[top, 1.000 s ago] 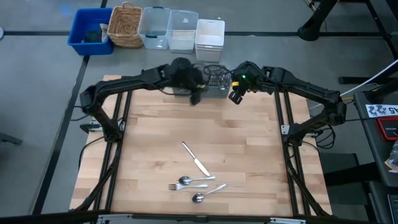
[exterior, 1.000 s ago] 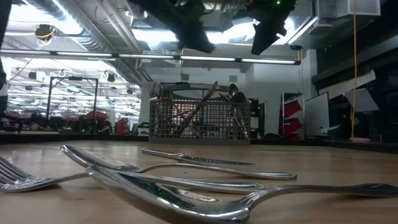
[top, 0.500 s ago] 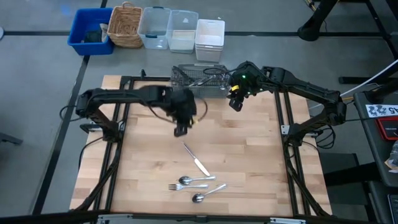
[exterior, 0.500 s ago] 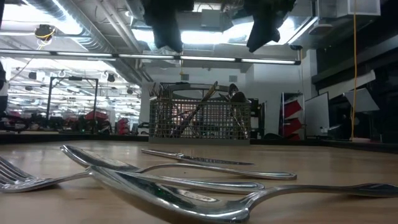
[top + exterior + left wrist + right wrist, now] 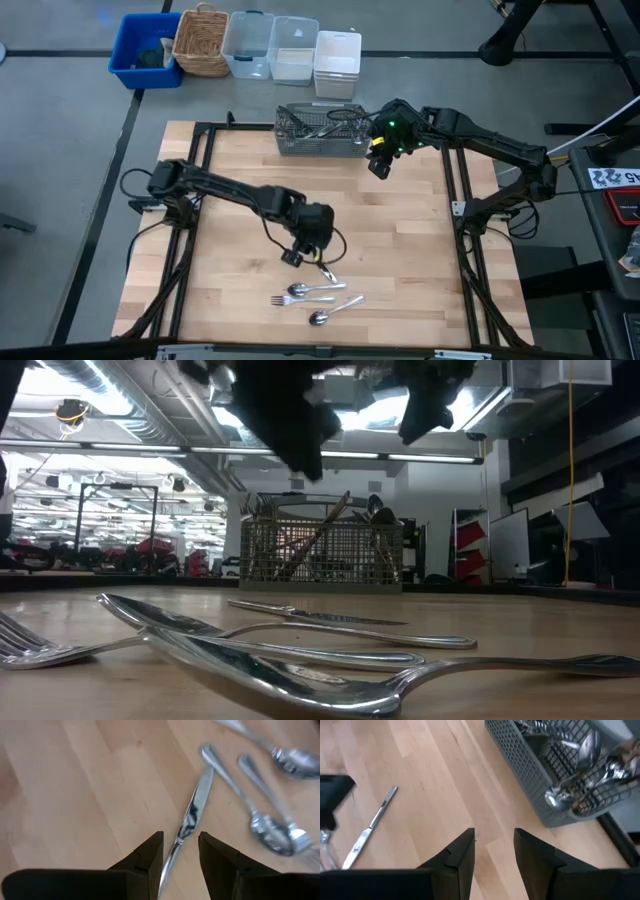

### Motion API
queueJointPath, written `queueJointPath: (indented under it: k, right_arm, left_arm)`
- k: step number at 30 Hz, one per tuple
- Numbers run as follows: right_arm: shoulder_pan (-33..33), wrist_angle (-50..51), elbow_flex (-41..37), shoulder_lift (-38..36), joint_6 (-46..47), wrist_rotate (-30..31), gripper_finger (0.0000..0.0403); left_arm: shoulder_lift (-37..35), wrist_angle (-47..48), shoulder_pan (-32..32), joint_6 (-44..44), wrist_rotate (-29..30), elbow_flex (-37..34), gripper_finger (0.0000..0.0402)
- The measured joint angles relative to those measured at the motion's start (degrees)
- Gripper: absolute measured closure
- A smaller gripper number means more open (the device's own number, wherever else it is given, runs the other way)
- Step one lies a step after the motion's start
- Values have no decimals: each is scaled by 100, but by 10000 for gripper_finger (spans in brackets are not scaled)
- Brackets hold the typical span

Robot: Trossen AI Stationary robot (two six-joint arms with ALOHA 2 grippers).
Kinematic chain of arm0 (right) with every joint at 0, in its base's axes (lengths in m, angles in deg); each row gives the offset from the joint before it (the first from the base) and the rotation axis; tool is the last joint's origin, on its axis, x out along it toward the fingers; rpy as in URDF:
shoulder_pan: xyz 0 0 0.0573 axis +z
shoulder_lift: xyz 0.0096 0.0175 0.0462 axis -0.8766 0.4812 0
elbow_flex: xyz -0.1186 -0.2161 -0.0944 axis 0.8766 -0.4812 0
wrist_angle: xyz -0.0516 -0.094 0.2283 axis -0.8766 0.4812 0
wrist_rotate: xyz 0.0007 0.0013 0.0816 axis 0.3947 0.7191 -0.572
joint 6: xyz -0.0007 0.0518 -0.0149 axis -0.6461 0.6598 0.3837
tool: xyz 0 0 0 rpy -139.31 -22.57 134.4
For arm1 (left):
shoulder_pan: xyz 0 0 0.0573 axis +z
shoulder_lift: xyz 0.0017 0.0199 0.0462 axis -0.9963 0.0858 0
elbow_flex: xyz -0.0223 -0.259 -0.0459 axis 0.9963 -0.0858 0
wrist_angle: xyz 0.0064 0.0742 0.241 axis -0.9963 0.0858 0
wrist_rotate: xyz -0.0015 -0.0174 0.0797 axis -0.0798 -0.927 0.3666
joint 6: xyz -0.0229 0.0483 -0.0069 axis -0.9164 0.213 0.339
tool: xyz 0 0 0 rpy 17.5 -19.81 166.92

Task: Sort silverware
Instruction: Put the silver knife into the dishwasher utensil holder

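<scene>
Left tool (image 5: pixel 179 851): your fingers spread, empty, over the knife (image 5: pixel 190 820) on the counter (image 5: pixel 230 190).
Right tool (image 5: pixel 493 842): spread, empty, beside the basket (image 5: pixel 530 785).

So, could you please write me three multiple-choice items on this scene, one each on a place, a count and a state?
1. Where is the grey wire-mesh basket?
A. far table edge
B. near edge
C. table centre

2. How many shiny silver utensils lie loose on the light wooden table?
A. two
B. four
C. seven

3. The left gripper is:
A. shut on a fork
B. open over the slim silver table knife
C. inside the basket

Answers: 1 A, the high view shows it beside the right gripper. 2 B, knife, fork, two spoons. 3 B, the left wrist view shows the fingers apart above it.
</scene>
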Motion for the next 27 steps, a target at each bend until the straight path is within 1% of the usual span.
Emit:
queueJointPath:
  k: [4, 7, 11, 16, 21, 27]
  right_arm:
    - [0, 237, 0, -18, 150, -38, 265]
    - [0, 511, -2, -187, 175, -213, 265]
    - [0, 686, -2, -678, 451, -259, 265]
    - [0, 636, -109, -1402, 863, -29, 265]
    - [0, 440, -698, -1997, 1290, 80, 265]
    - [0, -366, -1908, -2570, 1709, 31, 265]
  left_arm:
    - [401, -27, -46, 304, 52, 0, 290]
    - [663, -25, -44, 433, 54, -2, 290]
    - [966, -18, -46, 692, 55, -2, 290]
    - [1223, 0, -46, 1020, 58, -4, 290]
    - [1335, 24, -44, 1247, 72, -4, 290]
    - [1585, 47, -42, 1485, 274, 13, 290]
